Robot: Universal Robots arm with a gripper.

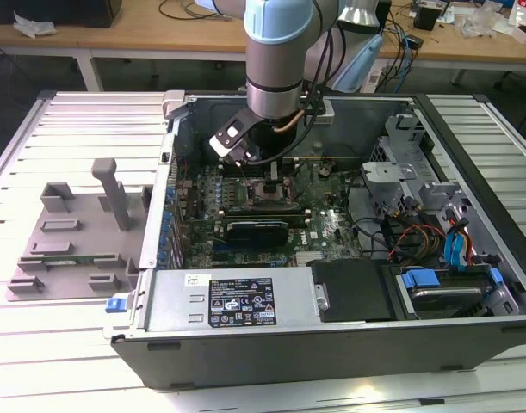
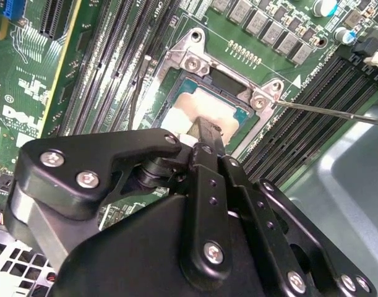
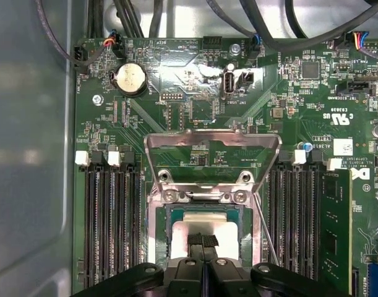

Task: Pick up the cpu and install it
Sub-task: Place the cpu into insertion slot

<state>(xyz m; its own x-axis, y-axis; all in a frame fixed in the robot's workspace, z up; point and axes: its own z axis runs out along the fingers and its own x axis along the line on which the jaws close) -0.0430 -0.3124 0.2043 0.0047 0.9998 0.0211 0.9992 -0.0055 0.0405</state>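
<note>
Inside open case [image 1: 349, 348]: hung with gripper [image 3: 201, 240] pinched shut, at or just above cpu [image 3: 201, 218] lying in socket [image 3: 156, 238] directly below. Seemed mid-install; called for level, gentle seating.

Both wrist views sit close above the silver square metal socket frame [image 3: 204, 195] [image 2: 195, 62], behind the black gripper [image 3: 203, 242] [image 2: 207, 131]; the first faces straight down on it, the second slanted. The exterior view looks down from high, well apart from this frame, into the open grey computer case [image 1: 288, 357]. All three share the frame.
</note>
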